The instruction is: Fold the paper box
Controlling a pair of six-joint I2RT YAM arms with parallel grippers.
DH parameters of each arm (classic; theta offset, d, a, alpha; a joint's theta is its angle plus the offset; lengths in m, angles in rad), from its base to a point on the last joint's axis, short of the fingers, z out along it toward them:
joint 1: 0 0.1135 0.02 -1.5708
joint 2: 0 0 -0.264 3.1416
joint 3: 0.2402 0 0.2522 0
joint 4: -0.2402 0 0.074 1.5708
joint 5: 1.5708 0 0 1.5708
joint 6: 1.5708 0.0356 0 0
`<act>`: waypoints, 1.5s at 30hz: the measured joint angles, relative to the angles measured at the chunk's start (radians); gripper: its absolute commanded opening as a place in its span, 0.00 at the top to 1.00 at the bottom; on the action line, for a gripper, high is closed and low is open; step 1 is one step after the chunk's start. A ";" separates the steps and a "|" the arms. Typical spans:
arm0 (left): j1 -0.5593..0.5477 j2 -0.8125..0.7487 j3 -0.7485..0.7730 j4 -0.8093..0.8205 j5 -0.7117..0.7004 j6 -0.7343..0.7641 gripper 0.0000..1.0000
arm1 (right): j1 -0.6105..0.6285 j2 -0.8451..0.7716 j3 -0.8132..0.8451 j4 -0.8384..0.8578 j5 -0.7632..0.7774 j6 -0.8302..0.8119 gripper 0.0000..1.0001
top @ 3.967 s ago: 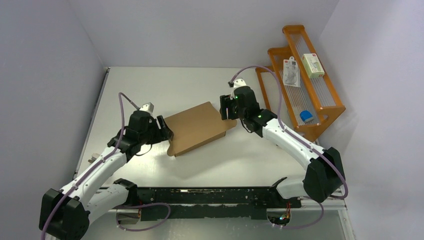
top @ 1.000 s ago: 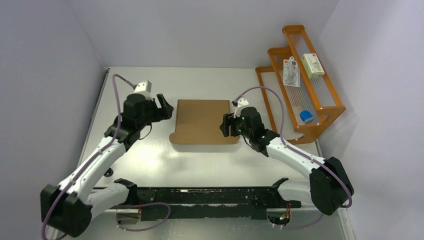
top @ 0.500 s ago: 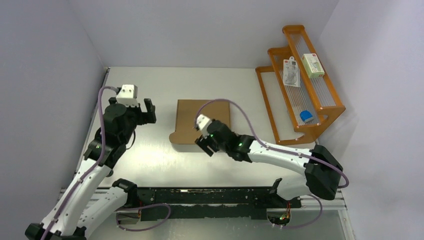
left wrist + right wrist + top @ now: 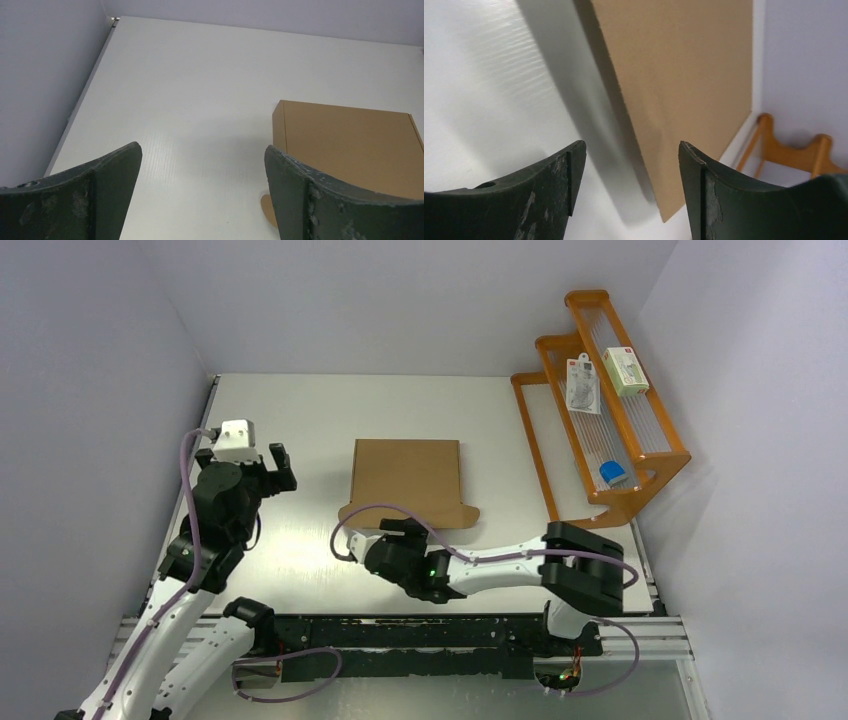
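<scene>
Cardboard, plain brown and matte, forms the paper box (image 4: pixel 408 475), a shallow closed rectangle with rounded tabs at its near corners, lying flat in the middle of the smooth white table (image 4: pixel 300 410). The left hand (image 4: pixel 202 155) hovers well to its left, spread wide and empty. The right hand (image 4: pixel 631 150), also spread and empty, sits just before its near edge, not touching.

I see the flat brown cardboard box (image 4: pixel 406 480) lying mid-way on the white table (image 4: pixel 300 410), with the orange wooden rack (image 4: pixel 557 343) right of it, apart.
</scene>
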 measured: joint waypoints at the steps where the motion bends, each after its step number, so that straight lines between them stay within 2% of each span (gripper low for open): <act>1: 0.002 -0.003 0.000 -0.001 -0.003 -0.001 0.03 | 0.000 0.019 -0.004 0.032 0.032 -0.026 0.29; 6: 0.011 -0.013 0.000 -0.001 -0.014 -0.005 0.03 | 0.001 0.138 -0.033 0.203 0.154 -0.159 0.33; 14: 0.019 -0.019 0.000 -0.002 -0.024 -0.015 0.03 | 0.000 0.245 -0.098 0.477 0.242 -0.331 0.45; 17: 0.021 -0.019 0.000 -0.002 -0.024 -0.018 0.03 | -0.005 0.270 -0.105 0.574 0.256 -0.388 0.65; 18: 0.021 -0.019 0.000 -0.002 -0.024 -0.018 0.03 | -0.007 0.274 -0.108 0.600 0.258 -0.405 0.74; 21: 0.023 -0.019 0.000 -0.003 -0.029 -0.018 0.03 | -0.019 0.274 -0.109 0.650 0.259 -0.433 0.89; 24: 0.027 -0.019 0.000 -0.003 -0.032 -0.018 0.03 | -0.025 0.274 -0.101 0.671 0.262 -0.453 1.00; 27: 0.028 -0.019 0.000 -0.003 -0.032 -0.018 0.03 | -0.027 0.272 -0.091 0.681 0.269 -0.472 1.00; 32: 0.032 -0.019 0.000 -0.004 -0.031 -0.018 0.03 | -0.027 0.226 -0.083 0.610 0.256 -0.461 1.00; 38: 0.040 -0.019 0.000 -0.004 -0.030 -0.018 0.03 | -0.030 0.072 0.013 0.374 0.170 -0.356 1.00; 45: 0.043 -0.001 0.027 -0.028 0.010 -0.018 0.04 | -0.052 -0.011 0.214 0.053 0.018 -0.229 1.00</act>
